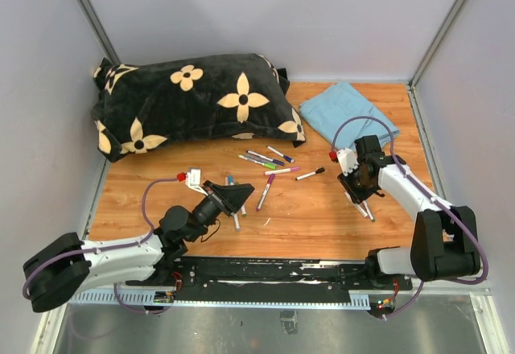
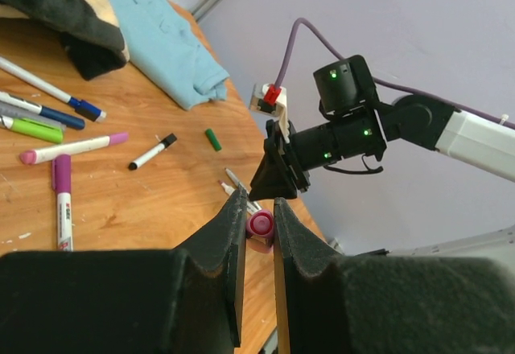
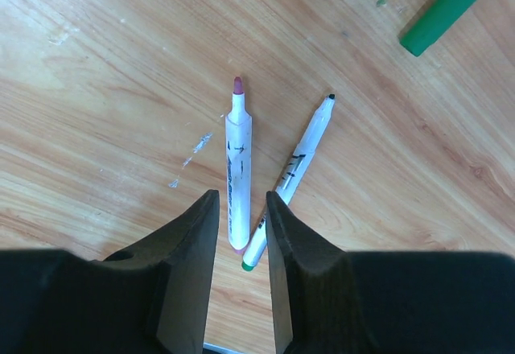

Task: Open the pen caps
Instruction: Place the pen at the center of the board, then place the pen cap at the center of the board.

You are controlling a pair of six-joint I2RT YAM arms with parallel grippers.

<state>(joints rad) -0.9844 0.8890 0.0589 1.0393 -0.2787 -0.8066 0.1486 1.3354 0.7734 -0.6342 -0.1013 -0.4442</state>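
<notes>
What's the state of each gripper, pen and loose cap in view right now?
left gripper: shut on pink cap
right gripper: open, holding nothing
pink-tipped pen: uncapped, flat on table
black-tipped pen: uncapped, flat on table
green cap: off, loose on table
purple-capped pen: capped
black-capped pen: capped

Smooth wood-grain table (image 1: 322, 217), plush black pillow (image 1: 193, 100), soft blue cloth (image 1: 350, 113), glossy white plastic pens (image 3: 237, 161), shiny pink plastic cap (image 2: 259, 224).
</notes>
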